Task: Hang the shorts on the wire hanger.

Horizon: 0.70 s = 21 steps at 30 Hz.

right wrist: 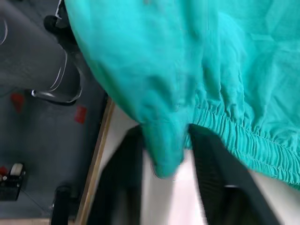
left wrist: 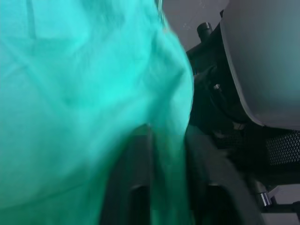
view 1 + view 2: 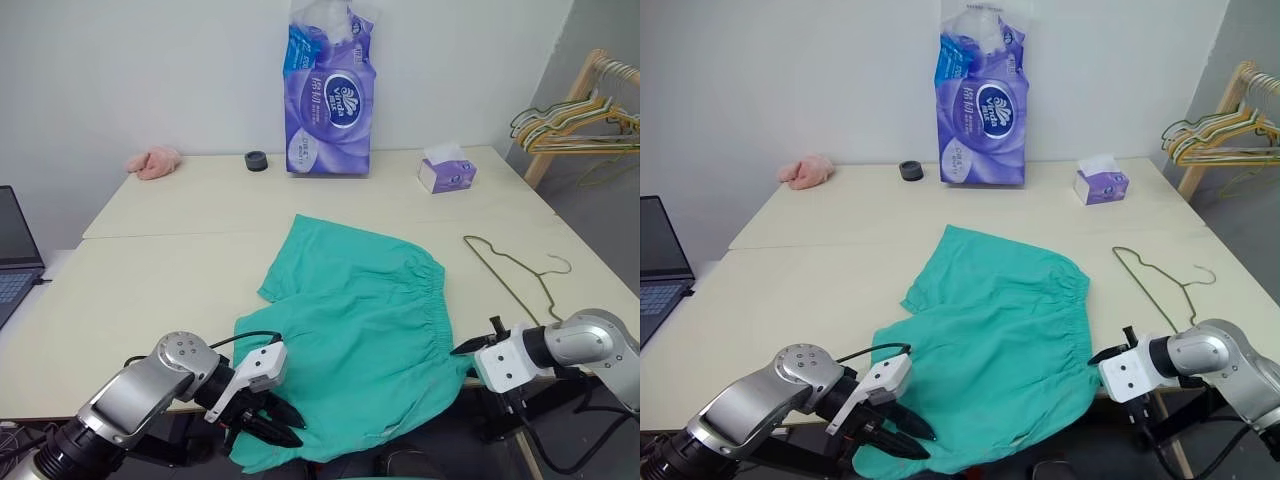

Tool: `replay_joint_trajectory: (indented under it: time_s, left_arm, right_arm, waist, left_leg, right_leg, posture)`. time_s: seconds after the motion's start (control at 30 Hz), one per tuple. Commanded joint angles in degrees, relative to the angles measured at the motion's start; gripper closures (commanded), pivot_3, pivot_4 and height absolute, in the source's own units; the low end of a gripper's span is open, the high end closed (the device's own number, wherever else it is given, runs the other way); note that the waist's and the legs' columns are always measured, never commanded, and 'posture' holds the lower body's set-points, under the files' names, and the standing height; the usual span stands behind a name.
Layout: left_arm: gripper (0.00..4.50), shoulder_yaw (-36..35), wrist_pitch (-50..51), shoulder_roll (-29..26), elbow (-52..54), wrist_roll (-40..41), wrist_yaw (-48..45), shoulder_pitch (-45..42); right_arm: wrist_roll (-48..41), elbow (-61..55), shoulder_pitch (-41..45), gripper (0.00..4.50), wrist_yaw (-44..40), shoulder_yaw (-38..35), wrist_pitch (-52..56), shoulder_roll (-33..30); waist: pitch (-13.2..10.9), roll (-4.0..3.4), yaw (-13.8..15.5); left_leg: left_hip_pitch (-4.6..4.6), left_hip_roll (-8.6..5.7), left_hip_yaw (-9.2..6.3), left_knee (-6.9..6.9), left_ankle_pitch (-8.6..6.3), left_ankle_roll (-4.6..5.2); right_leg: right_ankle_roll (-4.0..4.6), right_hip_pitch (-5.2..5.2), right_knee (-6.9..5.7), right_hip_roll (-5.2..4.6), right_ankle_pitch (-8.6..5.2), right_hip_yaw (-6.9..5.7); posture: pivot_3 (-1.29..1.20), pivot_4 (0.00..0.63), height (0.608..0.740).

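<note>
Between the two grippers, teal-green shorts lie spread on the desk, near hem hanging over the front edge, gathered waistband on the right gripper's side. Left gripper at the shorts' near-left corner, fingers parted; wrist view has cloth draped down between its fingers, not pinched. Right gripper at the waistband's near end, fingers apart with a fold of cloth hanging between them in the wrist view, loose, no firm grip seen. Wire hanger flat on the desk, beyond the right gripper, just clear of the shorts. Further back from both grippers: tissue box, purple tissue pack, small black roll, pink fluffy cloth. Laptop out past the left gripper; rack of coloured hangers far beyond the right one.
</note>
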<state>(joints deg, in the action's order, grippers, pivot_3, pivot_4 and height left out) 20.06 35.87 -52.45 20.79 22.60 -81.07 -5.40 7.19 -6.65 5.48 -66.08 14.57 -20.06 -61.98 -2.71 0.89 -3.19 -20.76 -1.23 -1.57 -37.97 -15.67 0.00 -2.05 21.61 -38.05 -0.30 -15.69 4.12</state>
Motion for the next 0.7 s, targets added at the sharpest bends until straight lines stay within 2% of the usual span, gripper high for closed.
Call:
replay_joint_trajectory:
  time_s: [0.03,0.17,0.2,0.3,0.37,0.43,0.53,0.7]
  left_arm:
    - [2.08,-0.3,0.0,0.5,1.4,0.9,0.6,-1.3]
    - [0.83,-1.3,-1.1,2.9,1.0,0.7,3.1,-2.3]
    - [0.55,-1.9,-1.3,4.2,0.5,0.8,4.4,-3.0]
    - [0.55,-2.8,-1.2,6.1,0.0,1.1,6.4,-4.1]
    - [0.55,-4.5,-1.6,11.1,-0.7,1.4,11.4,-7.0]
    - [0.55,-5.3,-1.9,14.4,-1.1,0.9,14.7,-9.0]
    - [0.55,-5.3,-2.5,17.2,-1.6,0.1,17.3,-11.7]
    - [0.55,-3.1,-6.8,19.2,-3.3,-2.8,18.2,-16.0]
  right_arm:
    - [0.1,0.0,1.3,1.65,-0.2,-2.6,-1.9,-2.0]
    - [-2.5,-0.1,0.9,0.27,-1.1,-7.9,0.8,-6.5]
    - [-4.6,-0.5,0.3,0.25,-1.1,-10.6,3.7,-7.4]
    - [-8.3,-2.0,-1.4,0.25,-0.9,-14.8,9.5,-8.0]
    - [-14.2,-1.4,-2.0,0.25,5.7,-22.6,23.0,-2.8]
    - [-18.3,-1.9,-2.0,0.25,11.7,-28.2,32.3,2.6]
    - [-18.0,-3.5,-2.8,0.25,19.6,-31.8,43.2,7.9]
    - [-18.0,-3.7,-3.6,0.25,30.7,-33.8,60.2,15.6]
  waist:
    - [0.0,0.01,0.0]
    - [-0.1,-0.14,0.0]
    - [-0.2,-0.22,0.2]
    - [-0.3,-0.09,0.2]
    - [-0.3,0.10,0.1]
    - [-0.4,0.26,0.3]
    - [-0.3,0.19,0.2]
    - [-0.4,0.16,-0.1]
  left_leg:
    - [0.00,0.00,0.00,0.00,0.00,0.00]
    - [0.00,0.00,0.02,0.00,0.00,0.00]
    - [0.00,-0.02,0.04,-0.01,0.00,0.00]
    - [0.00,-0.05,0.05,-0.02,0.00,0.00]
    - [0.01,0.03,-0.03,-0.01,0.00,0.00]
    - [0.00,0.03,-0.16,-0.07,0.00,0.00]
    - [-0.02,-0.03,-0.20,-0.08,-0.01,-0.02]
    - [-0.03,-0.02,-0.24,-0.05,-0.02,-0.04]
  right_leg:
    - [0.00,0.00,0.00,0.00,0.00,0.00]
    - [0.00,0.00,0.00,0.00,0.00,0.01]
    - [-0.01,0.00,0.00,0.00,0.00,0.02]
    - [-0.04,-0.03,0.01,0.00,0.02,0.03]
    - [-0.03,-0.05,0.02,-0.01,0.02,0.03]
    - [-0.04,-0.16,0.04,-0.02,0.04,0.06]
    - [-0.08,-0.18,0.04,-0.02,0.06,0.08]
    - [-0.07,-0.18,0.06,-0.01,0.05,0.06]
  posture:
    - [-0.09,0.031,0.740]
    - [-0.10,0.030,0.740]
    - [-0.10,0.030,0.740]
    - [-0.10,0.031,0.740]
    - [-0.10,0.031,0.740]
    - [-0.11,0.032,0.740]
    - [-0.11,0.034,0.740]
    - [-0.12,0.037,0.740]
